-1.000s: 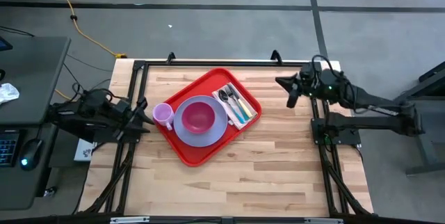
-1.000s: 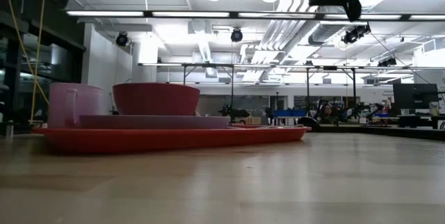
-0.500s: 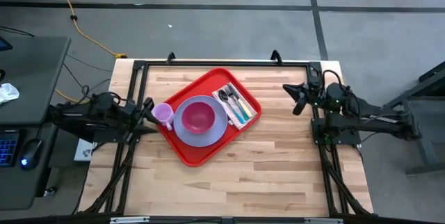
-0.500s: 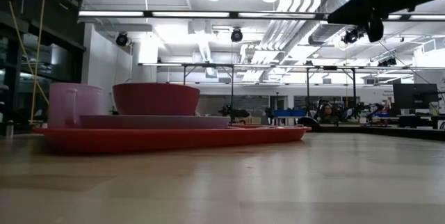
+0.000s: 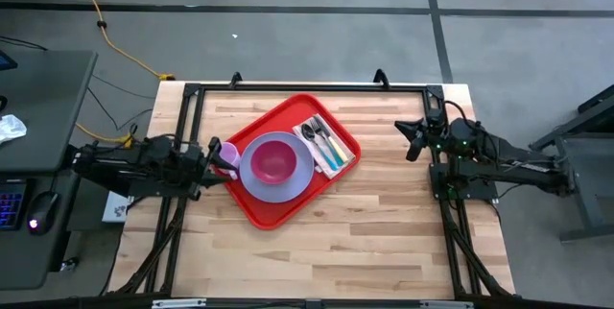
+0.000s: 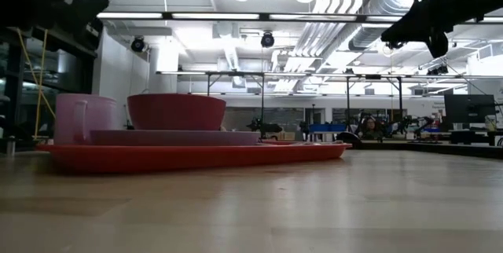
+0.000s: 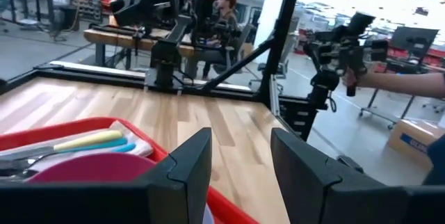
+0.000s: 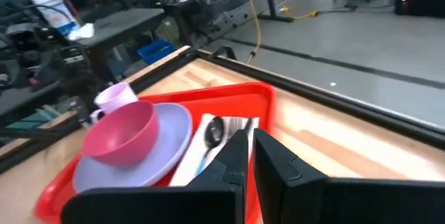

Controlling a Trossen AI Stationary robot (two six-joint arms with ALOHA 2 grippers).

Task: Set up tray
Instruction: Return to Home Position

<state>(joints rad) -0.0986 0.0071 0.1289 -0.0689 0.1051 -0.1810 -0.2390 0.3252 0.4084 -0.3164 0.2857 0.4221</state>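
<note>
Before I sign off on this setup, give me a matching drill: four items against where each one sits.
Items:
1 pink bowl
2 cup
3 cutlery
4 lavender plate

Places:
A on the napkin
B on the plate
C in the middle of the red tray
D at the tray corner nearest the left gripper

Pairs: 1-B, 2-D, 3-A, 4-C

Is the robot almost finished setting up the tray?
Nearly! Done: the red tray holds the plate, bowl, cup and cutlery on a napkin. In hand: nothing; the left claw is open near the cup, the right claw shut by the table's right edge. Left: probably only parking the arms.
</note>
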